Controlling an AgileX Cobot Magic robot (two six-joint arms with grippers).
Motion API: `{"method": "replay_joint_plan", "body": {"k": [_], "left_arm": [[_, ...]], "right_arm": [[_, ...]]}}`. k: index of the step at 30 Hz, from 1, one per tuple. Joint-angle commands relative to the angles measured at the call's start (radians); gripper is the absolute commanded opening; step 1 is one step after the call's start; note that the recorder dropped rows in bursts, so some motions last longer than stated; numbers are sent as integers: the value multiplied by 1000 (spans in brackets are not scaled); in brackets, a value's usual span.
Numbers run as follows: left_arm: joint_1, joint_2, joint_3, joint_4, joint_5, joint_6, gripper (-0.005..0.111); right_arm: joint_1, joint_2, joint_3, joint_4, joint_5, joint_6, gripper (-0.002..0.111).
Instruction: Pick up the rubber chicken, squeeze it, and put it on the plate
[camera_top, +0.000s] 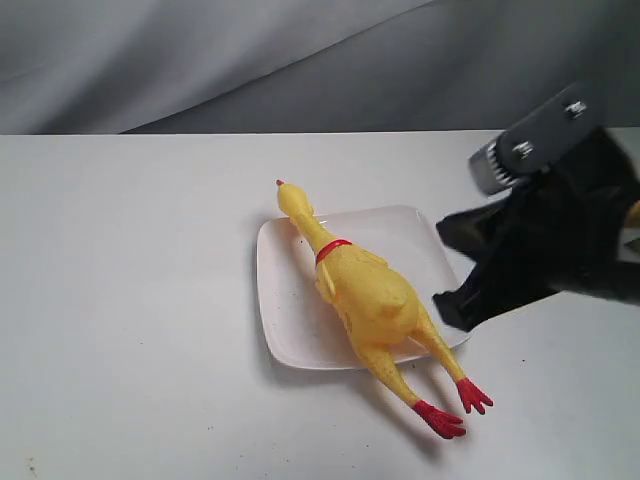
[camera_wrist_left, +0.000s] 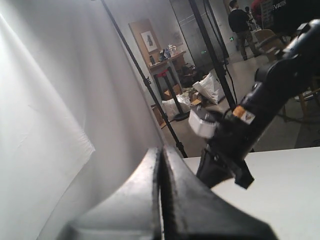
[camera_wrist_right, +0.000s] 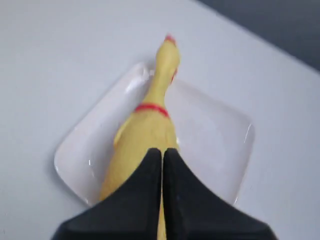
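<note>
The yellow rubber chicken (camera_top: 370, 295) lies on the white square plate (camera_top: 410, 240). Its head points to the far left corner, and its red feet hang over the near edge onto the table. My right gripper (camera_top: 448, 298) hovers just right of the chicken's body. In the right wrist view the chicken (camera_wrist_right: 150, 125) and plate (camera_wrist_right: 215, 135) sit below the right gripper (camera_wrist_right: 162, 151), which is shut with nothing between its fingers. My left gripper (camera_wrist_left: 161, 150) is shut and empty, aimed at the white backdrop, and does not appear in the exterior view.
A grey cloth backdrop (camera_top: 250, 60) hangs behind the white table (camera_top: 120, 300). The left wrist view shows the right arm (camera_wrist_left: 240, 135) over the table, with room clutter and a person beyond.
</note>
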Motion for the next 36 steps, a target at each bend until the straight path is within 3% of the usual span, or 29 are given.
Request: {"method": "replay_joint_plan", "body": {"k": [1,13,30,33,36], "left_arm": [[-4,-4,4,0,13,-13,0],[-4,-4,4,0,13,-13,0],[-4,-4,4,0,13,-13,0],[-4,-4,4,0,13,-13,0],[-4,-4,4,0,13,-13,0]], "right_arm": [[-3,-219,2,-11,-77,5,0],[-3,-638,2,11,-85,5,0],[-3,-820,3,-21,-88,28,0],[-77,-863,39,-98,-76,157,0],[-249,-934,144,-117,-73,170,0]]}}
